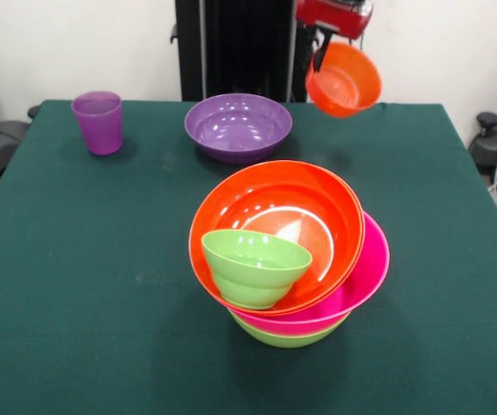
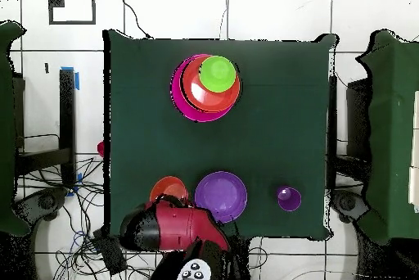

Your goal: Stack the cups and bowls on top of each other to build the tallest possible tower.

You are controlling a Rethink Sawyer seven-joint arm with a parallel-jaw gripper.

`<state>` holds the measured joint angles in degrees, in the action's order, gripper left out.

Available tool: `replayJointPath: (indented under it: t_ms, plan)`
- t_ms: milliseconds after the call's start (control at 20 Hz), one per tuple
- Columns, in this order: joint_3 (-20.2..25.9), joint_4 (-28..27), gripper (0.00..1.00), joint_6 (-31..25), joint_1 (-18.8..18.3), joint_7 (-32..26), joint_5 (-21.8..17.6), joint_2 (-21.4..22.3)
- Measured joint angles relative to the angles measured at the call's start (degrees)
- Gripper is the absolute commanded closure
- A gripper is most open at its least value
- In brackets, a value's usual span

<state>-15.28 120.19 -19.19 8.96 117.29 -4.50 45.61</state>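
Observation:
The tower (image 1: 293,259) stands mid-table: a lime green bowl lowest, a wide hot pink bowl (image 1: 365,277) on it, a wide orange bowl (image 1: 283,216) above, tilted, and a small lime green bowl (image 1: 255,266) inside the orange one. It also shows in the overhead view (image 2: 204,87). My gripper (image 1: 321,47) is shut on the rim of a small orange bowl (image 1: 344,79), held tilted in the air at the far right of the table; it also shows in the overhead view (image 2: 168,189). A purple bowl (image 1: 238,126) and a purple cup (image 1: 98,122) stand on the far side.
The green table (image 1: 75,303) has a dark pedestal (image 1: 231,47) behind its far edge. The red arm (image 2: 172,228) shows at the bottom of the overhead view. Cables lie on the floor around the table.

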Motion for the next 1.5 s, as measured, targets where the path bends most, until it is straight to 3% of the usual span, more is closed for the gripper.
replayJointPath:
  t_ms: [350,650,800,1300,1500]
  plan:
    - [0.3,-6.2,1.0,-16.6,-0.4,0.0,-1.6,6.8]
    - [0.7,-13.6,1.0,-26.0,-1.9,0.0,-5.7,9.9]
    - [2.0,-17.8,1.0,-29.9,-4.5,-0.2,-7.7,11.5]
    - [6.5,-24.4,1.0,-29.9,-12.3,-0.9,-12.8,12.2]
    - [9.3,-25.6,1.0,-26.5,-15.8,-0.9,-15.4,11.3]
